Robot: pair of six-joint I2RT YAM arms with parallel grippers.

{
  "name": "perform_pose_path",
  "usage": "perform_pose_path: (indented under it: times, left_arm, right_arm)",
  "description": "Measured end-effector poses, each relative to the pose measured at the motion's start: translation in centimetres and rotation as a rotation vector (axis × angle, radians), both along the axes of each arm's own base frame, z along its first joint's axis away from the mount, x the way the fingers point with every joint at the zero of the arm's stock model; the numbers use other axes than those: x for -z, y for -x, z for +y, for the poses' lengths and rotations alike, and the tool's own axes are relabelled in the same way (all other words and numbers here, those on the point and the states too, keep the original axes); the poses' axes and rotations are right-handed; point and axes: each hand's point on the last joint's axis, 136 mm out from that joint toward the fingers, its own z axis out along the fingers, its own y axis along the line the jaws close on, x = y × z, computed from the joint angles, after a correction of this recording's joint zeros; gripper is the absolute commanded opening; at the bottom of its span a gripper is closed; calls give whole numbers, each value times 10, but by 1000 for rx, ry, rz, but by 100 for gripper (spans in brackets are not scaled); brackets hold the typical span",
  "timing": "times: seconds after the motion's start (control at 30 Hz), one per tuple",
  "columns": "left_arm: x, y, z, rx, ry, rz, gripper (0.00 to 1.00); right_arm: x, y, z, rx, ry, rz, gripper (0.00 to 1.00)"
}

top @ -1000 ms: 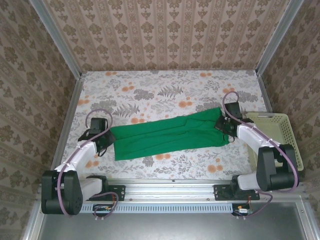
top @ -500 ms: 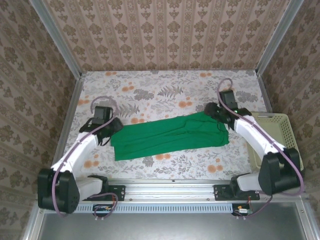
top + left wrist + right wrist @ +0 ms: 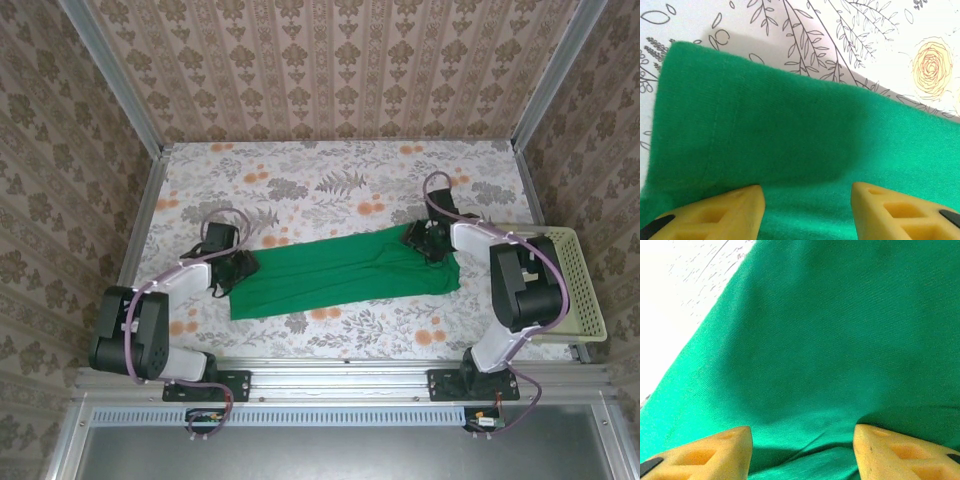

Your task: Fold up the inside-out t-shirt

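The inside-out t-shirt (image 3: 345, 272) lies flat on the table (image 3: 330, 185) as a long green band. It crosses the middle of the near half, its left end a little nearer the arm bases than its right end. A few soft creases run along its length, and in the left wrist view a stitched hem line shows on the cloth (image 3: 790, 135) near its rounded corner, with the flowered table cover just beyond the edge. The left gripper (image 3: 238, 268) sits low at the band's left end. Its yellow fingers (image 3: 730, 212) stand apart with smooth cloth showing in the gap between them, and nothing is pinched. The right gripper (image 3: 425, 243) is at the far right corner of the band. In its own camera the green fabric (image 3: 830, 340) fills most of the picture, and its fingers (image 3: 890, 450) are likewise spread over the cloth with none of it clamped. Whether the tips of either gripper press on the shirt cannot be told. To the right of the shirt, at the table's edge, stands a pale yellow-green basket (image 3: 575, 290), apart from the cloth.
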Motion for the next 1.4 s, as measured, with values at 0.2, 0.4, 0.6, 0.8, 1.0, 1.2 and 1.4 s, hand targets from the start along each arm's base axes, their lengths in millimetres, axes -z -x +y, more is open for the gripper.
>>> perform_pose_path:
  times: [0.2,0.4,0.6,0.8,1.0,1.2,1.4]
  left_arm:
    - [-9,2,-1,9,17,-14,63]
    - [-34,7,3,22,-10,-64,66]
    - [-35,5,2,31,-16,-66,68]
    - [-21,8,4,30,-25,-20,68]
    - [-6,17,21,-24,-29,18,69]
    - [-3,16,27,-47,-29,18,69]
    - [-2,17,27,-47,-30,22,69]
  right_arm:
    - [-22,9,-17,-18,87,-3,77]
    - [-47,15,-36,-22,206,-7,84]
    - [-19,33,-44,-34,257,125,89]
    - [12,38,-48,-75,298,262,82]
    - [12,26,-43,-129,320,275,71]
    - [13,21,-31,-172,302,264,32]
    - [11,16,-19,-202,292,242,1]
